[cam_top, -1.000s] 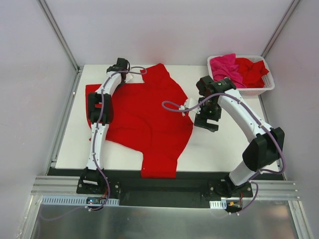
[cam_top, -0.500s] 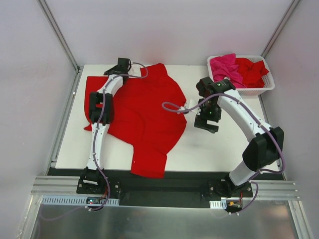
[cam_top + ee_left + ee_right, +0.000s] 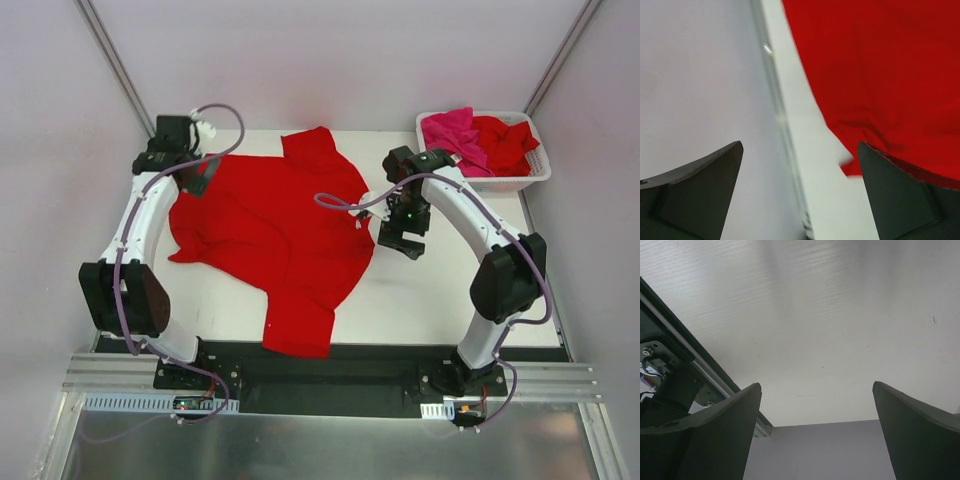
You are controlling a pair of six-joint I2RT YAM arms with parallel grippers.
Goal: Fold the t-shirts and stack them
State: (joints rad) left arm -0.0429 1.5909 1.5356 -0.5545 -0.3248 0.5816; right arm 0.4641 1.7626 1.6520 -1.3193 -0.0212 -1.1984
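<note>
T-shirt (image 3: 270, 225) corner at the far left first: left gripper (image 3: 197, 178) moving fast, high above the red cloth's far-left edge, jaws spread wide, nothing between them. Bare table (image 3: 440, 300) and the enclosure wall (image 3: 695, 75) visible below it in the wrist view. Likely risk here: a pinch taken too close to that wall, scraping a finger, or catching only a thin lip of hem and losing it mid-fold.

Toward the middle, the same T-shirt lying open over the left and centre of the table, skewed and wrinkled, its near end draped past the front edge. Probable trouble: a fold started from this crooked lie turning out lopsided, or a careless tug dragging the overhanging end off the table.

Further right, right gripper (image 3: 400, 240) hanging just beside the cloth's right edge, apart from it, jaws equally wide and empty, only white surface between its fingers. Possible snag: its loose cable (image 3: 335, 205), looping over the cloth, hooking a fold during a reach.

Far right, white basket (image 3: 535, 178) holding a bunched magenta t-shirt (image 3: 450, 135) and a second red t-shirt (image 3: 505, 140), touching. Some chance of both coming up together if gripped at the overlap.
</note>
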